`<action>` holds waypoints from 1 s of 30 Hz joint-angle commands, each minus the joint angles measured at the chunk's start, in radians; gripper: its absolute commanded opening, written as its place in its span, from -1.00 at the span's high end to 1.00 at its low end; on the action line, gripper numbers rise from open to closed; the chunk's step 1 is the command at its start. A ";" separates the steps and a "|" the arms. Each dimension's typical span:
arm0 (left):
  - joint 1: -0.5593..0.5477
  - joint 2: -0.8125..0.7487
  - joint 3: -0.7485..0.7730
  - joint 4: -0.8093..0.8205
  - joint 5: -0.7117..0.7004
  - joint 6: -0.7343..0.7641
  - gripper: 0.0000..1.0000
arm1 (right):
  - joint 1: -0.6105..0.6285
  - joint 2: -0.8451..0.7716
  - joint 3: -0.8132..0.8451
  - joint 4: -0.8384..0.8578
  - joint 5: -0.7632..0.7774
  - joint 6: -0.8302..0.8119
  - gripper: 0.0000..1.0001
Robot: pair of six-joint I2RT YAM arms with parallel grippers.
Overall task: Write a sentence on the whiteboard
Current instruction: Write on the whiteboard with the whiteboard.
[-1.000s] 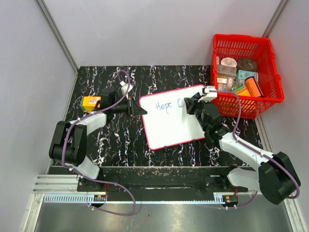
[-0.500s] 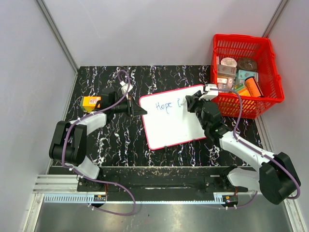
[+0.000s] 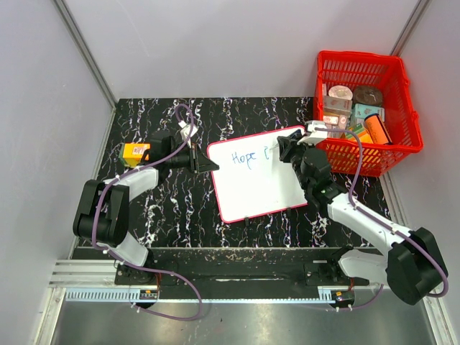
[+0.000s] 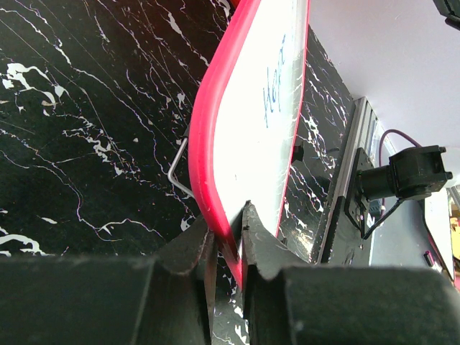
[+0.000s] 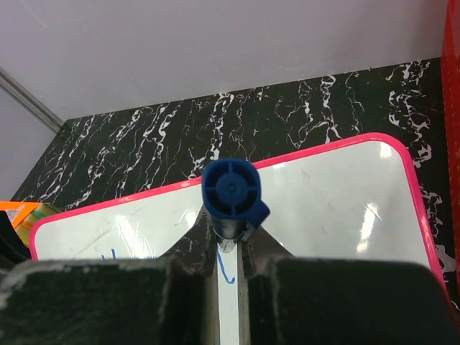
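**Desk:** Where is the board standing, and which way is it running?

**Operator:** I am seeing the flat rectangular white whiteboard with the thin red-pink frame [image 3: 255,188] standing propped up on the black, white-veined marble table [image 3: 165,208], between the two arms. Its long axis is running left to right, skewed so that the right end is sitting farther from the bases, near the red plastic mesh basket [image 3: 399,72]. The thin blue handwritten sentence [image 3: 244,159] is following that axis along the far edge. It is reading "Hope" plus one further stroke.

**Desk:** And the tools?

**Operator:** The left gripper [image 4: 228,243] is pinching the board's frame on the left edge, near the far corner. The right gripper [image 5: 229,241] is clamping a blue-capped marker [image 5: 230,190], which is pointing forward at the board. I cannot tell whether its tip is touching.

**Desk:** What is differing from a second ago?

**Operator:** The right gripper is now sitting slightly farther from the bases and nearer the basket. The stroke after "Hope" is showing a different shape, too small for me to read. The board and the left arm are keeping their places.
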 commanded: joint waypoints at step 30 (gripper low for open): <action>0.000 0.027 -0.013 0.014 -0.128 0.154 1.00 | -0.005 0.006 -0.046 -0.031 0.037 0.031 1.00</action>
